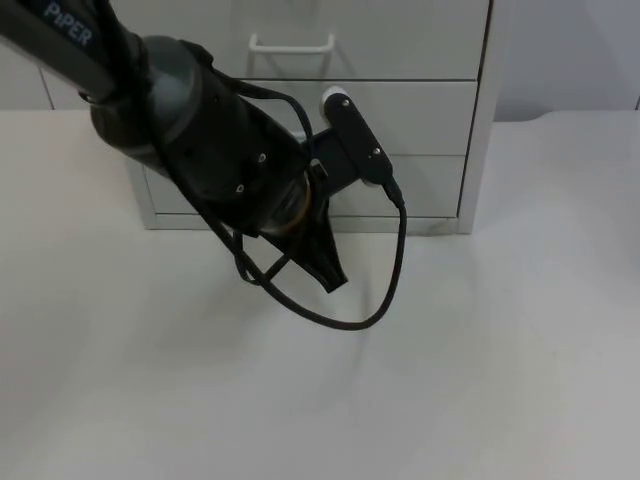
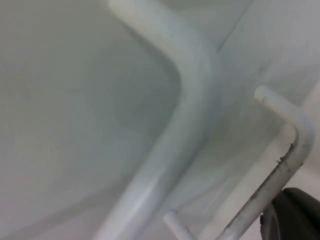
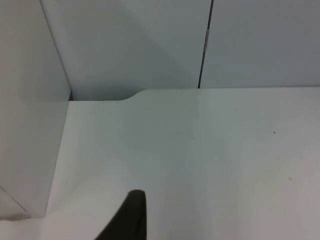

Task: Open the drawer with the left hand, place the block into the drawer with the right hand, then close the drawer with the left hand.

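Early stage: drawer cabinet fronts all flush, nothing opened. Left gripper sits low before the bottom drawer; handle just ahead of its jaws, jaw gap unreadable. Right arm waits; no block in view.

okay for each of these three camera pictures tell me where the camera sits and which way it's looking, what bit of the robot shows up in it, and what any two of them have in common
Top view: fixed above, looking down and forward at the white drawer cabinet; the left arm reaches to its front, left pincer low.
Left wrist view: on the left arm, very close to a white drawer handle; a black fingertip shows.
Right wrist view: on the waiting right arm, looking across the table to the grey partition; one right pincer fingertip shows.
Shared: the top and right wrist views both show the cabinet and table.
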`<state>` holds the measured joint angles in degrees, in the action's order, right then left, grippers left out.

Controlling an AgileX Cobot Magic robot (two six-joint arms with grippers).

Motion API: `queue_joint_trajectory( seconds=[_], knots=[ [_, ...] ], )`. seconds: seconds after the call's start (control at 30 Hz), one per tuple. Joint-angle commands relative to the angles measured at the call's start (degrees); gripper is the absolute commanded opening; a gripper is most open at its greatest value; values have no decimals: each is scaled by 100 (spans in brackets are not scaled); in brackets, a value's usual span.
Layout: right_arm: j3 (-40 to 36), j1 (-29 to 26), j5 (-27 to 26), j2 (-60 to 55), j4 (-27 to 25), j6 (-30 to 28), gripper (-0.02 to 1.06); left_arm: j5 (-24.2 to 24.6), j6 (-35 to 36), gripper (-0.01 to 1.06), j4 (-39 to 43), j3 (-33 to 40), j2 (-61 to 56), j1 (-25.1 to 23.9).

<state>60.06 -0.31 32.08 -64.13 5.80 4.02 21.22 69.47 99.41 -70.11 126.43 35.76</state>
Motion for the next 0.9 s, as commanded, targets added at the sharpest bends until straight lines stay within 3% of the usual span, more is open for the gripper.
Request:
queue_joint_trajectory(
  seconds=[0.0,0.43,0.5,0.57,0.63,0.87],
  knots=[
    [-21,-30,-58,43,2,-16,105,245,83,0,54,41,-177,12],
    [-21,-30,-58,43,2,-16,105,209,235,0,54,1755,-1919,254],
    [-21,-30,-58,43,2,-16,105,304,310,0,54,1843,-2065,304],
    [-21,-30,-58,43,2,-16,105,701,392,0,54,2038,-2452,388],
    [-21,-30,-58,43,2,-16,105,1062,372,0,-283,2158,-2883,439],
    [-21,-30,-58,43,2,-16,105,1103,-444,0,-1406,2185,-3983,408]
  ],
)
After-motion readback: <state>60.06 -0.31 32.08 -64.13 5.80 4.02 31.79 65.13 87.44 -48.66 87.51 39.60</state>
